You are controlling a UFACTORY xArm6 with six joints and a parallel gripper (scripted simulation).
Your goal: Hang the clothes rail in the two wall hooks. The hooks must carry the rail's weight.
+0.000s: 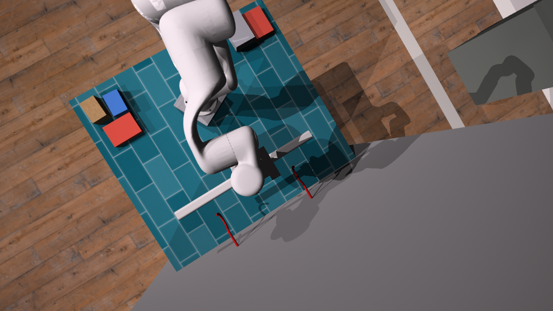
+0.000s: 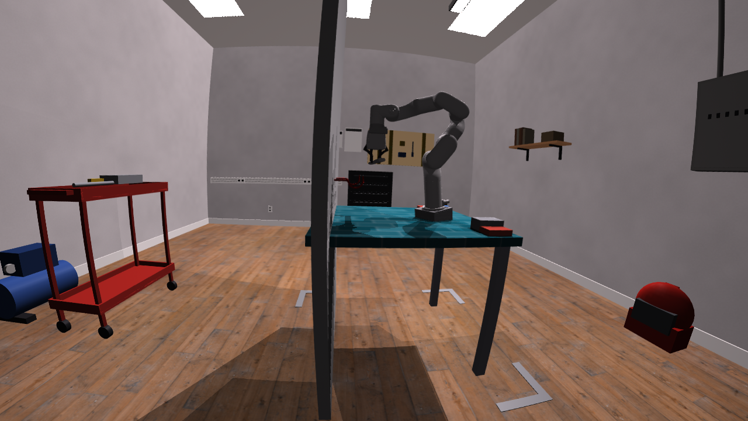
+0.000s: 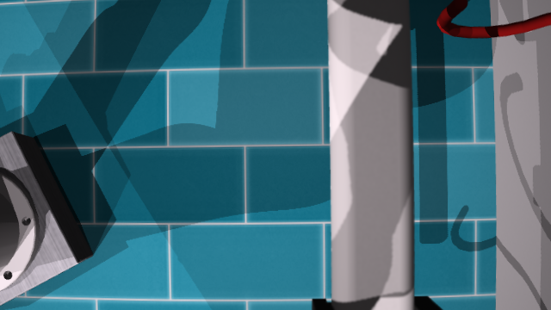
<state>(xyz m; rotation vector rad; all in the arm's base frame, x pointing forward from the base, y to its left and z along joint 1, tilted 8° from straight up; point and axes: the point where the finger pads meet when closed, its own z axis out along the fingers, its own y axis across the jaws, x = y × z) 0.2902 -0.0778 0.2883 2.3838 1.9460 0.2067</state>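
The clothes rail (image 1: 204, 199) is a long pale grey bar, held high above the teal table and roughly parallel to the grey wall. My gripper (image 1: 266, 162) is shut on the rail near its middle; the wrist hides the fingers from above. In the side view the gripper (image 2: 376, 154) hangs well above the table. In the wrist view the rail (image 3: 371, 172) runs straight up the frame. Two red wall hooks (image 1: 227, 228) (image 1: 302, 181) stick out from the wall, between the rail and the wall. One hook (image 3: 473, 26) shows at the top right of the wrist view, apart from the rail.
The grey wall panel (image 1: 367, 232) stands along the table's near edge. Brown, blue and red blocks (image 1: 114, 115) sit at one table corner, a grey and red block (image 1: 251, 26) at another. My arm's base (image 3: 26, 215) stands mid-table.
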